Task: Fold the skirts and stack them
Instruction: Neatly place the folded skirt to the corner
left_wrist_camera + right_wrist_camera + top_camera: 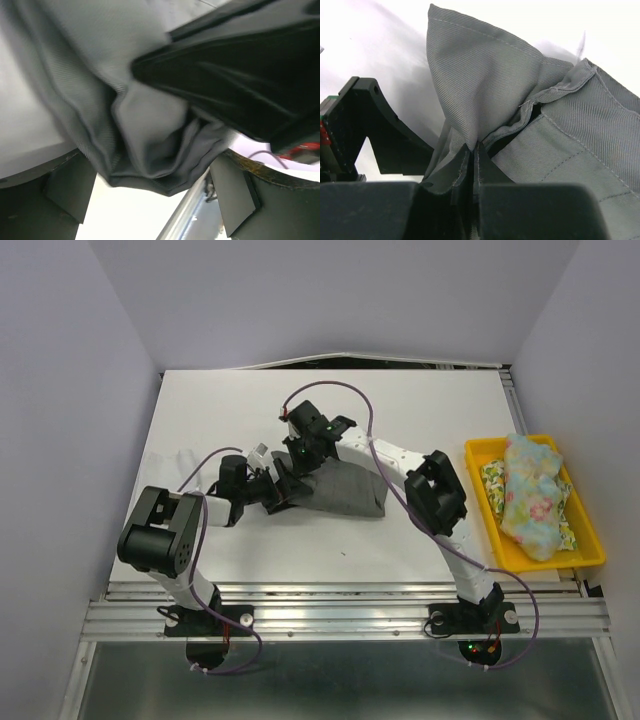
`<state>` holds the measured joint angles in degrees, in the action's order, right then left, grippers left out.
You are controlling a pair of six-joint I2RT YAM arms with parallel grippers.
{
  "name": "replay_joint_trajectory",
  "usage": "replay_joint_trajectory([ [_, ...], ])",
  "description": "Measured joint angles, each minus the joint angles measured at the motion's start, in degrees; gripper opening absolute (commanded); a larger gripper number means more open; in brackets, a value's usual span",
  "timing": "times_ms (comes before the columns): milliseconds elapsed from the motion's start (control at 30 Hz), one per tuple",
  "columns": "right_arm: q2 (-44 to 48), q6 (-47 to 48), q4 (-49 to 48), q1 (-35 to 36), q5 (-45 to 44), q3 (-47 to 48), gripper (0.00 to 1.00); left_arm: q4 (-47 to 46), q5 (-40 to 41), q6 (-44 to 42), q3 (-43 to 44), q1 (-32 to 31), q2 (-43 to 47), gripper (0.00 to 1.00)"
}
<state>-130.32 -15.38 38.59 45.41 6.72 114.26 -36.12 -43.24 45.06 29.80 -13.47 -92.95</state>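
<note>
A dark grey skirt (345,490) lies partly folded at the middle of the white table. My right gripper (300,455) is at its left end, shut on a pinched corner of the grey cloth (485,85), which rises in a peak from my closed right gripper (475,150). My left gripper (272,490) is at the same left edge, just below the right one. Its fingers (70,185) stand wide apart, and a bunch of the grey skirt (145,125) hangs between and above them. Pastel floral skirts (530,495) lie heaped in the yellow tray.
The yellow tray (480,452) stands at the table's right edge. The two grippers are close together, almost touching. A metal rail (340,615) runs along the near edge by the arm bases. Walls close in the left, right and back.
</note>
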Motion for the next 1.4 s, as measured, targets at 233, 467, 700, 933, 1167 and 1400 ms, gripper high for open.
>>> replay_joint_trajectory([
  [233, 0.0, -0.7, 0.0, 0.0, 1.9, -0.7, 0.01, -7.1, -1.4, 3.9, -2.1, -1.2, 0.0, 0.99],
  [467, 0.0, -1.3, 0.0, 0.0, 2.8, -0.7, 0.02, -9.6, -1.1, 5.0, -2.4, -1.3, -2.2, 0.93],
  [700, 0.0, -1.4, -0.1, -0.5, 3.7, -0.7, 0.03, -13.5, -2.5, 6.5, -0.8, -1.2, -7.5, 0.92],
  [933, 0.1, -0.3, -0.5, -1.6, 2.8, -0.7, 0.82, -15.4, -3.3, 7.5, -1.5, -1.4, -9.4, 0.74],
  [1167, 0.3, 3.2, 0.6, -2.4, 0.9, 3.8, 0.88, -17.7, -2.5, 8.9, -1.7, -1.5, -10.3, 0.74],
  [1400, 8.4, 8.5, -0.4, -7.5, -2.9, 0.7, 0.73, -18.6, -2.4, 9.1, -1.4, -1.6, -10.9, 0.75],
])
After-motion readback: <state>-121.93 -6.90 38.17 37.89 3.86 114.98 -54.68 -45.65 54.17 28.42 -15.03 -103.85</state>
